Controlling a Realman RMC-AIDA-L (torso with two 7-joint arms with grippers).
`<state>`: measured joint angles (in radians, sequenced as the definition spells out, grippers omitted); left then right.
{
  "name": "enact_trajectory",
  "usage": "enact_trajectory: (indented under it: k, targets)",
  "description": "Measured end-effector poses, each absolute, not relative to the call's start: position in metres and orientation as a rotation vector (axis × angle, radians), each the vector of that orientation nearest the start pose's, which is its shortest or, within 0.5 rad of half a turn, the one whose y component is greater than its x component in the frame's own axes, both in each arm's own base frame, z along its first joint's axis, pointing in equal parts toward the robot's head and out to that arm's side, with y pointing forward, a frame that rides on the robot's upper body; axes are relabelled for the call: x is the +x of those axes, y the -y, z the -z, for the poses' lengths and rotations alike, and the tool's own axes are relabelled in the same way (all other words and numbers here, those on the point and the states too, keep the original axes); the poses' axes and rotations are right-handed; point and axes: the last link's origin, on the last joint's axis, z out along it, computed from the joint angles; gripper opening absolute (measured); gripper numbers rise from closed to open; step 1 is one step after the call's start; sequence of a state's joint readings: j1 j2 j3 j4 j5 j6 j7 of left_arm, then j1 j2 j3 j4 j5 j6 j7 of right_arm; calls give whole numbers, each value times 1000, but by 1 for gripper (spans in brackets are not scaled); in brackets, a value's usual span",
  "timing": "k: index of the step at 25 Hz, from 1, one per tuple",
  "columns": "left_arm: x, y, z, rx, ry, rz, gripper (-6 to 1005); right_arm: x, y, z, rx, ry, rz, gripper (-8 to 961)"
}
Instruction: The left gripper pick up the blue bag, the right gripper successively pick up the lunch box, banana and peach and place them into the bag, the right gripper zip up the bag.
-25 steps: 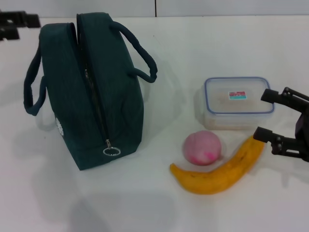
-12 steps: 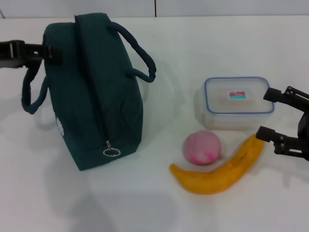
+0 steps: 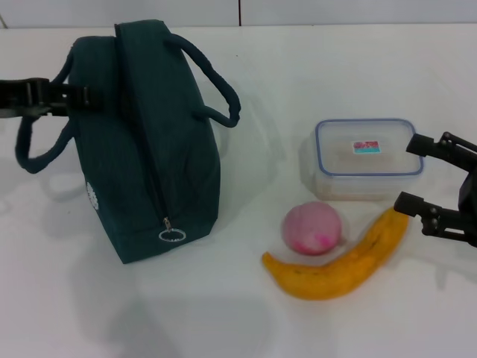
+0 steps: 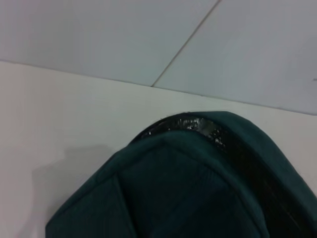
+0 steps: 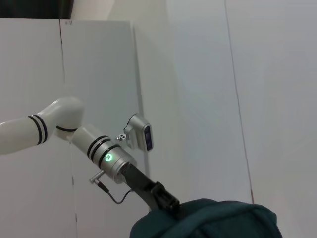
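Notably soft fabric blue bag (image 3: 153, 142); curved banana (image 3: 343, 261).

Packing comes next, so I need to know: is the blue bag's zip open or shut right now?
Mostly open. In the head view the blue bag stands upright, its ring zip pull at the near end.

On the table (image 3: 313, 67), the blue bag (image 3: 149, 142) stands left, the lunch box (image 3: 367, 156) far right, the peach (image 3: 313, 227) and banana (image 3: 343, 261) nearer, apparently touching each other.
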<state>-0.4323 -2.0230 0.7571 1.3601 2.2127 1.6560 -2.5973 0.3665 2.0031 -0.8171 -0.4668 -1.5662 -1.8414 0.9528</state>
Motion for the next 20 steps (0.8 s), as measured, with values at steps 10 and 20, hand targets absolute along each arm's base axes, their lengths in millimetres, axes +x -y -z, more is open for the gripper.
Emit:
enact_trajectory:
  k: [10,20]
  targets:
    - [-241,-336,-109,-2236,1624,330,570,274,-267,-27,-2540,-228,-1198,839]
    - [-234,-331,-101,-2254,1691,448,246,304,-292,-39,-2311,-632,-1121,838]
